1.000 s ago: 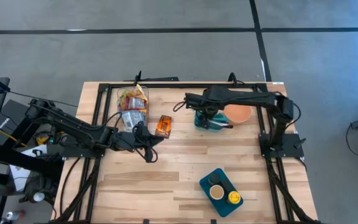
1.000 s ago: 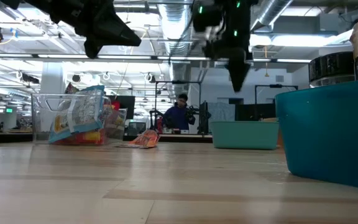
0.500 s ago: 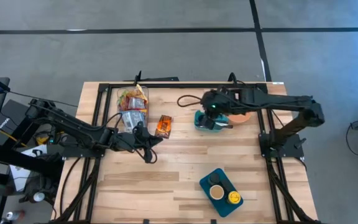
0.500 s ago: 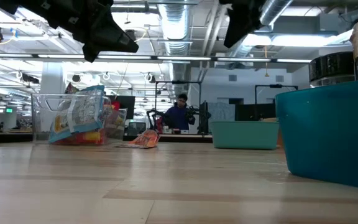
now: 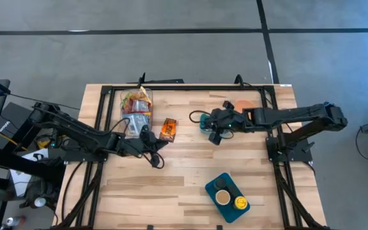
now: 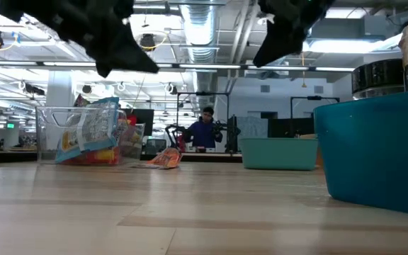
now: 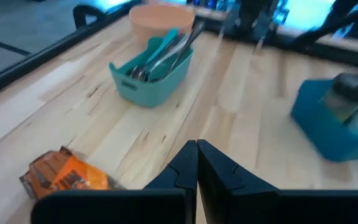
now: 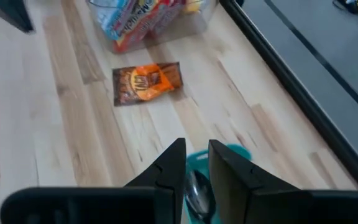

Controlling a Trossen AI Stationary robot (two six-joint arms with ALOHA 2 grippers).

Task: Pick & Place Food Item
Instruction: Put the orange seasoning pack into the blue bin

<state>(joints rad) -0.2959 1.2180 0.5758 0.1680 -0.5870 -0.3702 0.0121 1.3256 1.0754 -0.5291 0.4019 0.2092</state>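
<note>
An orange snack packet [image 5: 167, 129] lies flat on the wooden table, just right of a clear container [image 5: 136, 108] full of snack packs. It also shows in both wrist views [image 7: 67, 174] [image 8: 146, 82]. My left gripper [image 5: 161, 144] hovers shut, close to the near side of the packet and above the table. It points toward the teal bin [image 7: 151, 74]. My right gripper [image 8: 196, 155] hangs over the teal bin's left end and slants down toward the packet. Its fingers stand a narrow gap apart with nothing between them.
The teal bin [image 5: 213, 122] holds spoons and other utensils, with an orange bowl [image 5: 245, 105] beside it at the far right. A blue tray with jars [image 5: 227, 195] stands near the front edge. Black rails frame the table. A person sits far behind [image 6: 205, 131].
My right gripper has risen from just above the teal bin and come a little toward the near edge. It has tipped from pointing steeply down to slanting toward the table's left. Its finger gap looks unchanged.
</note>
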